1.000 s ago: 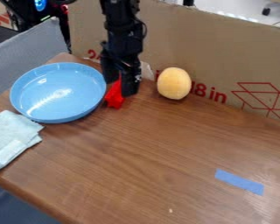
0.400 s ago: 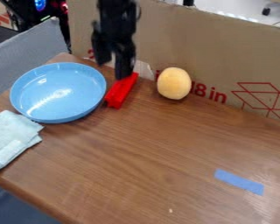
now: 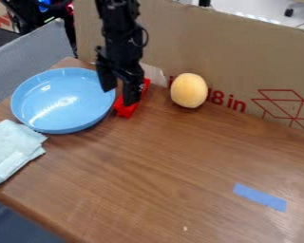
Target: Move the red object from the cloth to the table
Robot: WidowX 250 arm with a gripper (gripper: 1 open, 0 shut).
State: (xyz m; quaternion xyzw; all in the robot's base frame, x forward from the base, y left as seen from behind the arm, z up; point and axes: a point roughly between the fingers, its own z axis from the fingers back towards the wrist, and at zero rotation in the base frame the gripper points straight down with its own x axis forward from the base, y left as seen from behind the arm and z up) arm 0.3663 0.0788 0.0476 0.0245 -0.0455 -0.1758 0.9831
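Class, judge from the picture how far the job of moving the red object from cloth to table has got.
Done, apparently: the red bar lies on the table, off the cloth. In hand: the dark tool hangs over the bar; a grip isn't discernible. Left: perhaps only moving the tool clear.

— What is the supporting surface?
— A brown wood-grain table point(image 3: 167, 190).
— Which items rest on it?
— Round blue plate point(image 3: 64, 101), left; folded pale cloth point(image 3: 10, 150), near the left edge; red bar point(image 3: 126, 104), beside the plate; yellowish ball point(image 3: 189, 90); blue tape strip point(image 3: 260, 197), right.
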